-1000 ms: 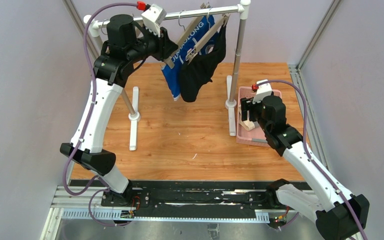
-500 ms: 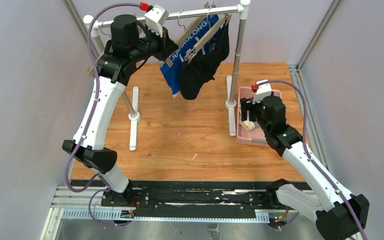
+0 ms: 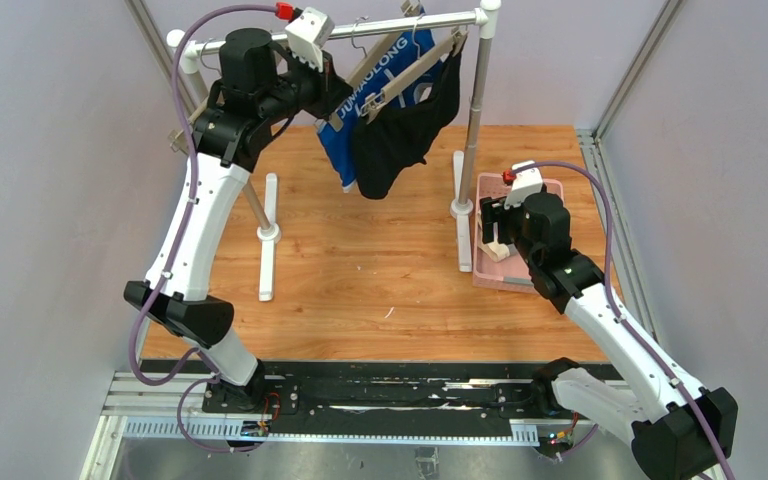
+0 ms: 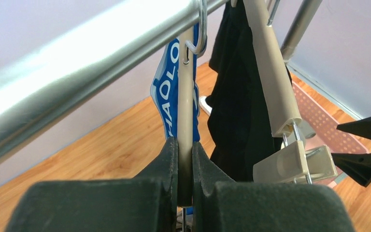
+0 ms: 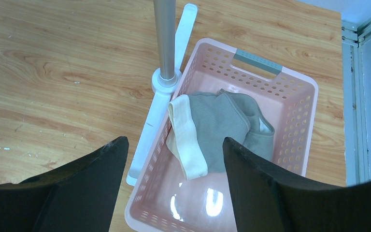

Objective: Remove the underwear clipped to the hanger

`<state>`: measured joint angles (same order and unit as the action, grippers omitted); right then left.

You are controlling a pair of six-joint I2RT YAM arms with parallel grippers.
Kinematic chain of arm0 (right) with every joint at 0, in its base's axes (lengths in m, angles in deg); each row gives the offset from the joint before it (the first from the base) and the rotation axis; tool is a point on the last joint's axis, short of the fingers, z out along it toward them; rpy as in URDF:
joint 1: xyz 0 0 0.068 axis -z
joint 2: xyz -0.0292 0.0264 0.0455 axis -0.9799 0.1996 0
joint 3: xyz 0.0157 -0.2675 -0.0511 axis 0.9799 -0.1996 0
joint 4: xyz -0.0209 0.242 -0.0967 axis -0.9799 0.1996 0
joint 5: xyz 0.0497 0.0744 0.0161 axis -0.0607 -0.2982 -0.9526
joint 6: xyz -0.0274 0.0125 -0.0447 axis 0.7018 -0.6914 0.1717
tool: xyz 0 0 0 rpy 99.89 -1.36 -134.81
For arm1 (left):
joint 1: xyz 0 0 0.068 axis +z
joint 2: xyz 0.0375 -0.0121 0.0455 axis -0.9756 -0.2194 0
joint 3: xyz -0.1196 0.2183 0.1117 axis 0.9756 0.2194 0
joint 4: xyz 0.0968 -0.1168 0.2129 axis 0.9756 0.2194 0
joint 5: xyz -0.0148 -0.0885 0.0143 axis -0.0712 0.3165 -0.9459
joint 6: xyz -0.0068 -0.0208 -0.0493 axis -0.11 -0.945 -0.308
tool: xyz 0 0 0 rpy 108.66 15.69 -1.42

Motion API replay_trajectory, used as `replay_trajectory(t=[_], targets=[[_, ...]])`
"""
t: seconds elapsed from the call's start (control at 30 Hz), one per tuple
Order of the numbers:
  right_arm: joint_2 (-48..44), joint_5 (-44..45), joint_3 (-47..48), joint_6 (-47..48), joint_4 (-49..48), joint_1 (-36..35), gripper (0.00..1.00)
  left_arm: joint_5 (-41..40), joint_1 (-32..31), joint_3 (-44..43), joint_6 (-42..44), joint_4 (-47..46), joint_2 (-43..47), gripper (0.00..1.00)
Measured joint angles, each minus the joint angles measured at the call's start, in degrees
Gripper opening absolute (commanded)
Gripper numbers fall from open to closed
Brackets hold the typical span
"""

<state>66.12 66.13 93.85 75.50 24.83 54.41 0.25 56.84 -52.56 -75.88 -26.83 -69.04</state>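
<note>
Three beige clip hangers hang on the silver rail (image 3: 400, 25). The front hanger (image 4: 185, 96) carries the bright blue briefs (image 3: 340, 155), whose lettering shows in the left wrist view (image 4: 173, 92). The rear hanger (image 4: 270, 72) carries the black briefs (image 3: 395, 140), also in the left wrist view (image 4: 236, 111). My left gripper (image 3: 338, 100) is shut on the lower end of the front hanger's bar (image 4: 184, 154). The light grey briefs (image 5: 227, 125) lie in the pink basket (image 5: 294, 96). My right gripper (image 5: 174, 145) is open and empty above the basket, as the top view also shows (image 3: 495, 225).
The rack's right post (image 3: 474, 120) and white foot (image 3: 463, 235) stand just left of the basket (image 3: 550, 188). The left foot (image 3: 269, 235) lies on the wooden table. A beige clip (image 4: 294, 162) hangs at the rear hanger's end. Grey walls close in on both sides.
My left gripper has closed on the hanger end. The blue and black briefs have swung a little left. The right arm has not moved.
</note>
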Motion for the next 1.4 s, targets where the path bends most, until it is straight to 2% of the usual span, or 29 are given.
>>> replay_trajectory(t=[0.3,0.67,1.17,1.4], targets=[[0.0,0.0,-0.04,0.02,-0.04,0.0,0.74,-1.9,-0.02,0.76,-0.09,-0.98,4.02,0.0],[0.0,-0.07,-0.04,0.0,-0.44,0.0,0.74,-4.63,-0.02,9.64,0.83,-0.72,12.13,0.0],[0.11,-1.55,-0.48,-0.07,-0.9,0.0,0.76,-10.88,-0.17,37.53,2.38,1.03,25.0,0.0],[2.29,-3.61,-0.96,-0.35,-3.23,0.0,0.82,-9.25,-0.22,49.2,1.9,8.33,36.17,0.0]])
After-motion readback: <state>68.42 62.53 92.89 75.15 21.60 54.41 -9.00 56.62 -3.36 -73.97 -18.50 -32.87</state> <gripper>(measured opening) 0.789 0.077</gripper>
